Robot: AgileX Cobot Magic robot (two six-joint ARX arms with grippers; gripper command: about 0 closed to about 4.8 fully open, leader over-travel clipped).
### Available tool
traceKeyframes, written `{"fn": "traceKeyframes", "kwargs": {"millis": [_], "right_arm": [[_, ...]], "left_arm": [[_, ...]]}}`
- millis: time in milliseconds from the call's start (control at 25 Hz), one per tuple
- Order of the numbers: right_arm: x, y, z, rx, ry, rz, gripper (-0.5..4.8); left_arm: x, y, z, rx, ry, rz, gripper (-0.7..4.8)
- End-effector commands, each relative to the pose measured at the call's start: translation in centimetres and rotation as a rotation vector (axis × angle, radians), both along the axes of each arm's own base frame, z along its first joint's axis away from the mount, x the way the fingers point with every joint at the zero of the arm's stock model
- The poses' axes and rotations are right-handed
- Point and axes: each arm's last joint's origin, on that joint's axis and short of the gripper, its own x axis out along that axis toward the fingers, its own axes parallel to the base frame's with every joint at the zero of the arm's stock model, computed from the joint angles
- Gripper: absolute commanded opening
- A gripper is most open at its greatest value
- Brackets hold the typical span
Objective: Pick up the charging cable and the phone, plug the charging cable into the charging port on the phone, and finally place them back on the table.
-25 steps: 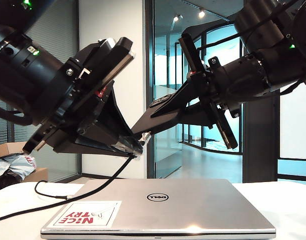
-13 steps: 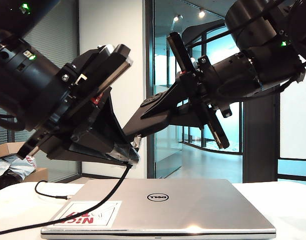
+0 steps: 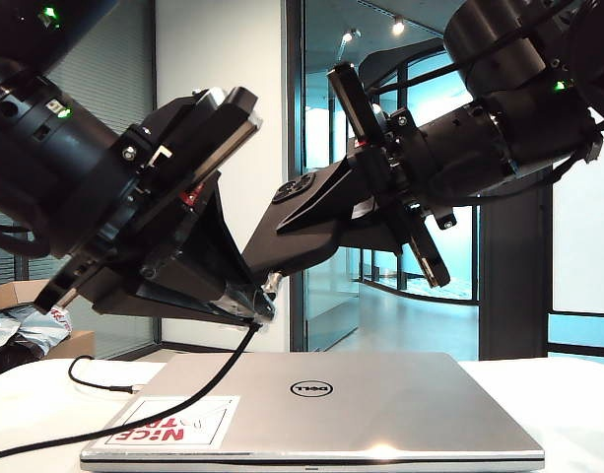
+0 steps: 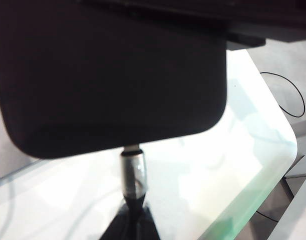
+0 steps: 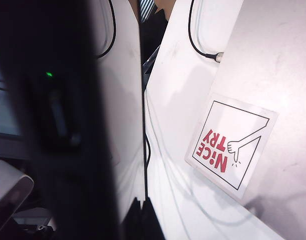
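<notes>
Above the Dell laptop (image 3: 316,409), the charging cable (image 4: 134,172) is pinched in the closed left end effector (image 3: 250,301) and the phone (image 3: 302,222) in the closed right end effector (image 3: 326,212), the plug meeting the phone's edge but not clearly seated.

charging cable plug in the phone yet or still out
In, or nearly: the charging cable plug tip meets the phone edge in the left wrist view; full seating cannot be told.

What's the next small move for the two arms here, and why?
Probably push the plug straight on into the phone. In the left wrist view the charging cable, held in the left tool, has its silver plug meeting the phone's short edge but not yet seated. The right tool holds the phone above the laptop.
</notes>
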Motion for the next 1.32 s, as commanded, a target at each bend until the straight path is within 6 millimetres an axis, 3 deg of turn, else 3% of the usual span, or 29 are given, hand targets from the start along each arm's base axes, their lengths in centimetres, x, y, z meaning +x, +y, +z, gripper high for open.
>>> {"fn": "traceKeyframes", "kwargs": {"millis": [40, 759, 1319], "right_arm": [[-0.17, 0.21, 0.45, 0.025, -0.022, 0.043, -0.06], [-0.57, 0.05, -0.27, 0.007, 0.133, 0.031, -0.06], [-0.48, 0.06, -0.23, 0.000, 0.118, 0.008, -0.06]], "left_arm": [[0.16, -0.27, 0.57, -0.037, -0.036, -0.002, -0.06], [0.21, -0.33, 0.69, -0.047, -0.047, -0.004, -0.06], [0.33, -0.46, 1.00, -0.075, -0.072, -0.003, -0.01]]}}
